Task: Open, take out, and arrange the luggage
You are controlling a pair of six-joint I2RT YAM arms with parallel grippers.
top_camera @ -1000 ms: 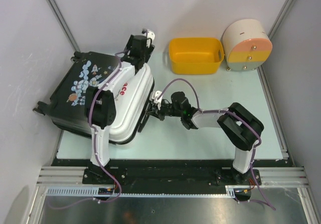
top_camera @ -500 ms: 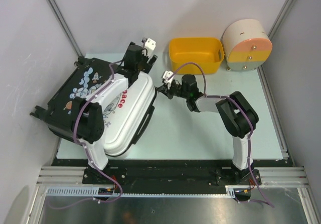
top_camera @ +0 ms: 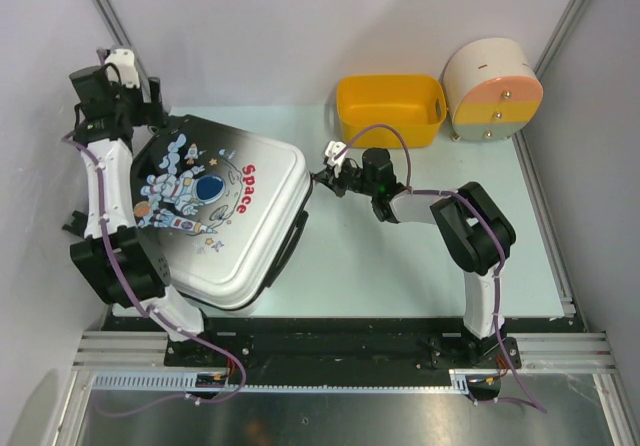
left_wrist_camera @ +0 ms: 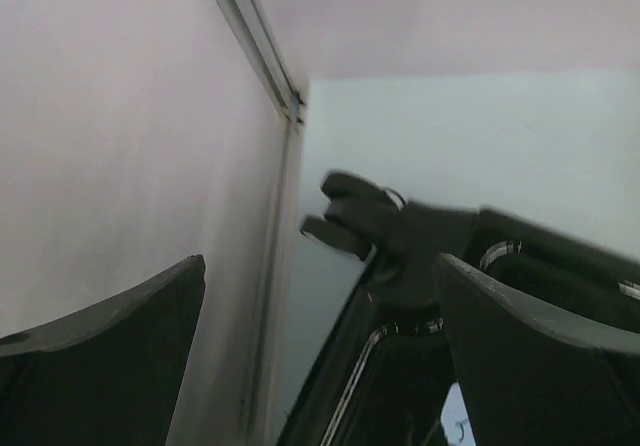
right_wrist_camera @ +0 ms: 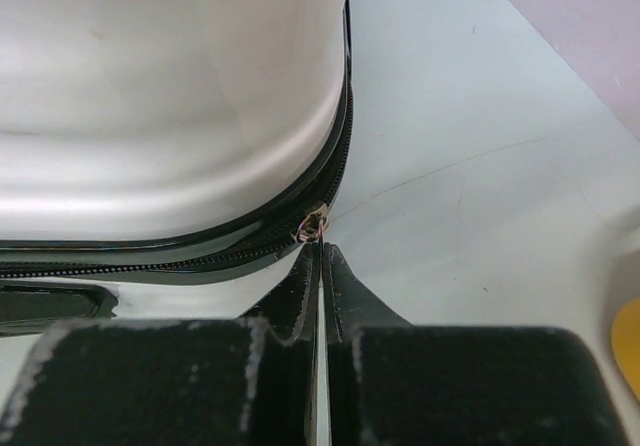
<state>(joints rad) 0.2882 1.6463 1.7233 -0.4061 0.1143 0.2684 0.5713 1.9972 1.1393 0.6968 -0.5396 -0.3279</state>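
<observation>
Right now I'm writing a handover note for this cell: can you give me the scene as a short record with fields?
suitcase: flat on the left side of the table, astronaut print up, zipper closed where visible
left gripper: open, raised by the far left corner, holding nothing
right gripper: shut, tips at the zipper pull on the suitcase's right edge
yellow basket: far side, apart from the suitcase
round drawer box: right of the basket

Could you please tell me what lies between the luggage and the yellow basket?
The right gripper, shut at the luggage's zipper side; otherwise bare table up to the yellow basket, seen from the top view.
</observation>
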